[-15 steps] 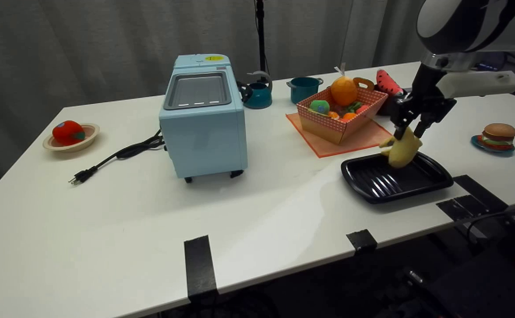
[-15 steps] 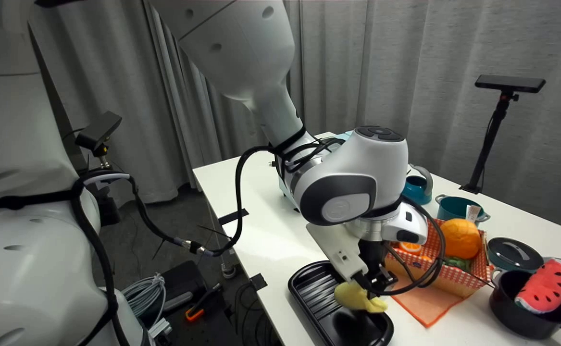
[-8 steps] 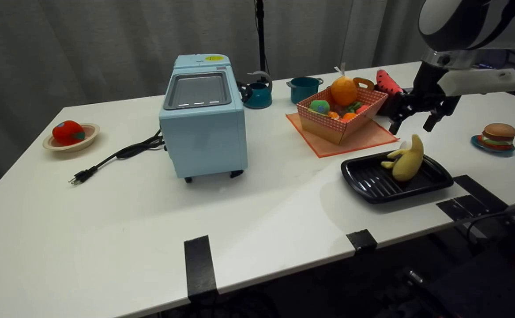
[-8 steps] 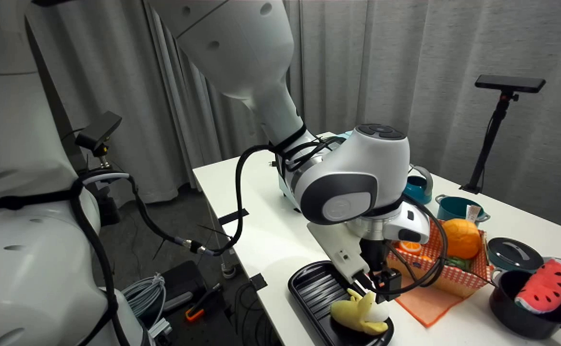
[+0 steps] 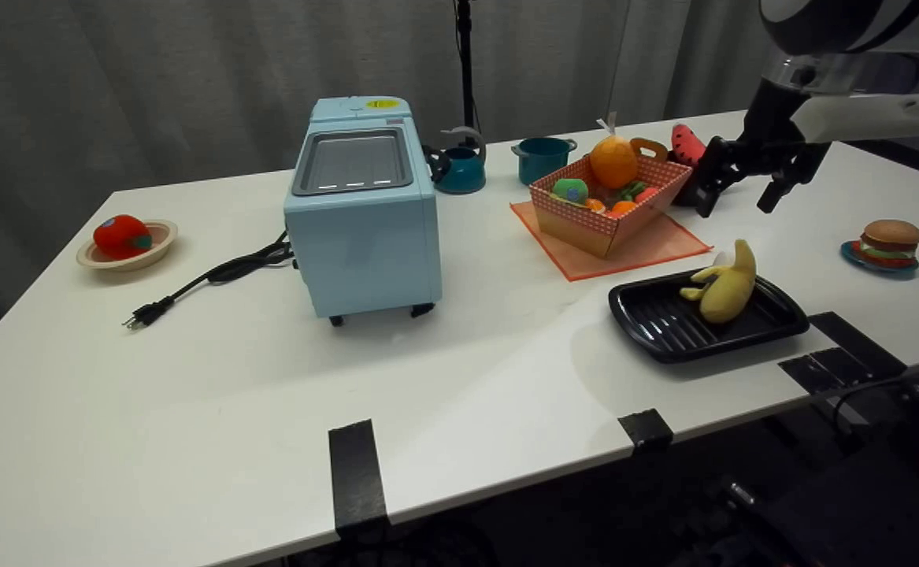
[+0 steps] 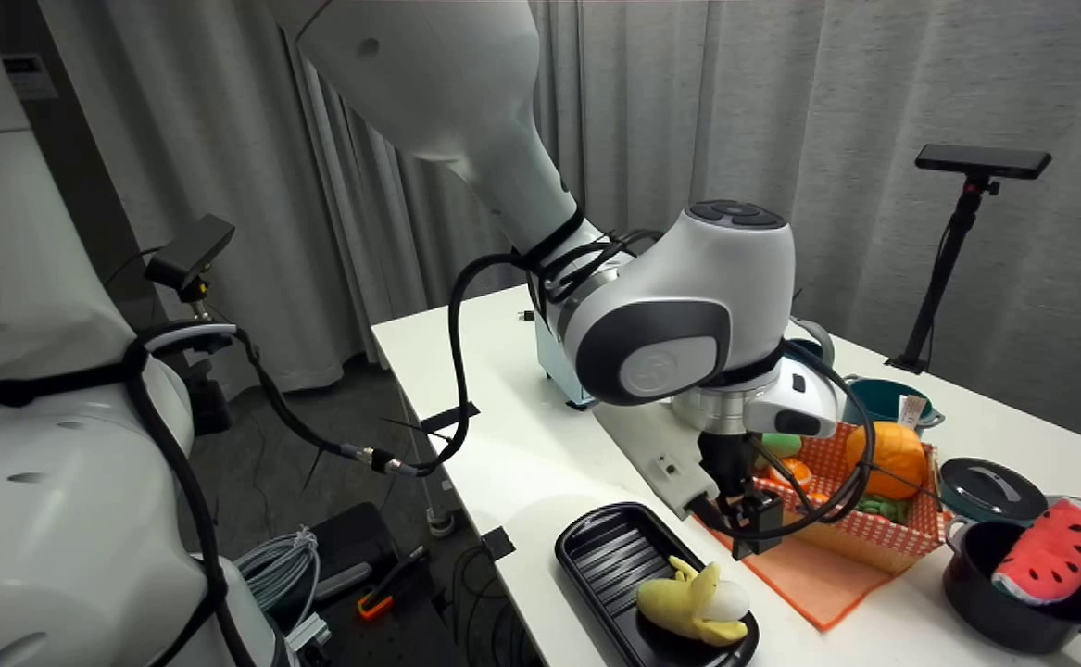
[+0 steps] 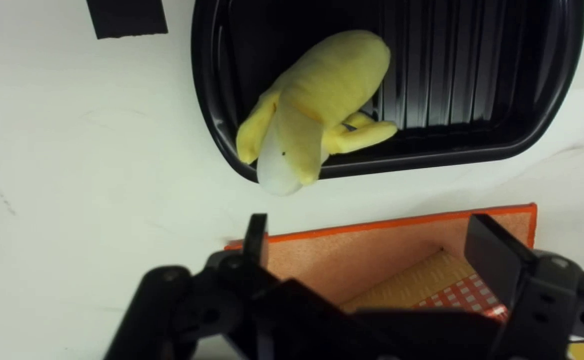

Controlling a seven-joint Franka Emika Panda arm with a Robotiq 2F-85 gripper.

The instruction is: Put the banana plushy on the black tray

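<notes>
The pale-yellow banana plushy (image 5: pixel 727 296) lies in the black tray (image 5: pixel 668 356), tilted up with one end leaning on the rim. It also lies there in the other exterior picture (image 6: pixel 679 604), at one end of the tray (image 6: pixel 603 556). In the wrist view the banana plushy (image 7: pixel 339 75) shows whole, its white tip reaching over the rim of the tray (image 7: pixel 452 161). My gripper (image 5: pixel 737 205) is open and empty, above and apart from the plushy. In the wrist view the gripper (image 7: pixel 369 235) has its fingers wide apart with nothing between them.
A red-checked basket (image 5: pixel 573 227) of toy fruit stands on an orange cloth (image 5: pixel 555 248) beside the tray. A toy burger (image 5: pixel 890 246) sits on a small plate. A black pot (image 6: pixel 1012 607) holds a toy watermelon (image 6: pixel 1049 551). A light-blue appliance (image 5: pixel 372 260) stands mid-table.
My gripper held the plushy over the tray a second ago. It has opened, the plushy has come down into the tray, and the gripper has risen away from it.
</notes>
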